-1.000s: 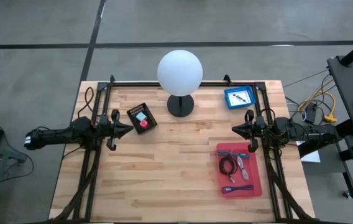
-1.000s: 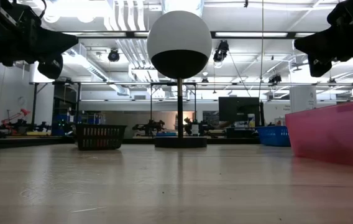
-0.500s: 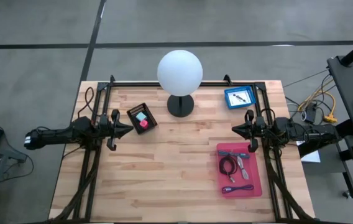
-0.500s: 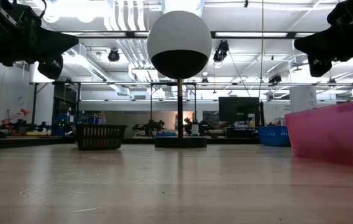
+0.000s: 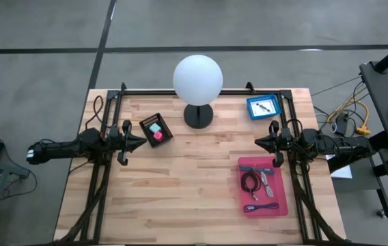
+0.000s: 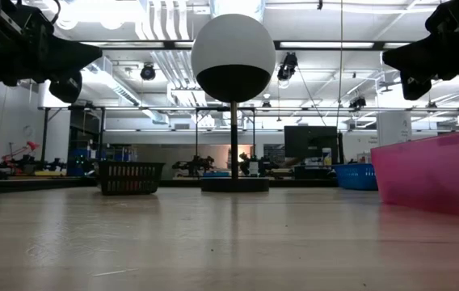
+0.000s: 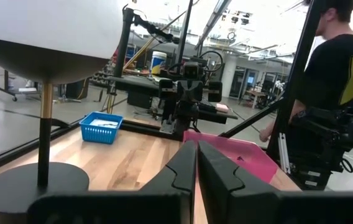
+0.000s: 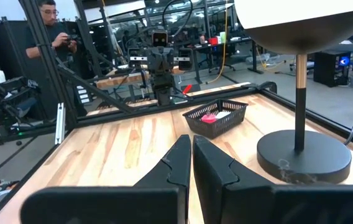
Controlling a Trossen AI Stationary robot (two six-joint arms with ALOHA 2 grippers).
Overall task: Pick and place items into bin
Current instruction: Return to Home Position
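The pale wooden butcher-block tabletop (image 5: 194,178) stands on a grey concrete floor (image 5: 44,41). The low view looks across it into a large workshop hall. A white globe lamp on a round black base (image 5: 197,78) stands at the back middle.

Left of the lamp, a small black mesh bin (image 5: 164,125) holds a tiny teal-green block (image 5: 154,127) and a pink block (image 5: 158,136). Right of the lamp, a small blue bin (image 5: 250,107) holds a white printed card (image 5: 264,106). Nearer than the lamp and to its right, a flat pink tray (image 5: 283,198) carries a dark coiled cable (image 5: 251,182), a silvery metal piece (image 5: 265,179) and a purple cord (image 5: 262,207).

The left pincer (image 5: 143,142) and right pincer (image 5: 257,142) flank the lamp, raised, each closed on nothing.

In the low view the tray's wall hides its contents and the frame cuts it off. Only the wrist views show people: a person in a dark shirt (image 7: 335,62) and a person beyond the frame rail (image 8: 55,37).
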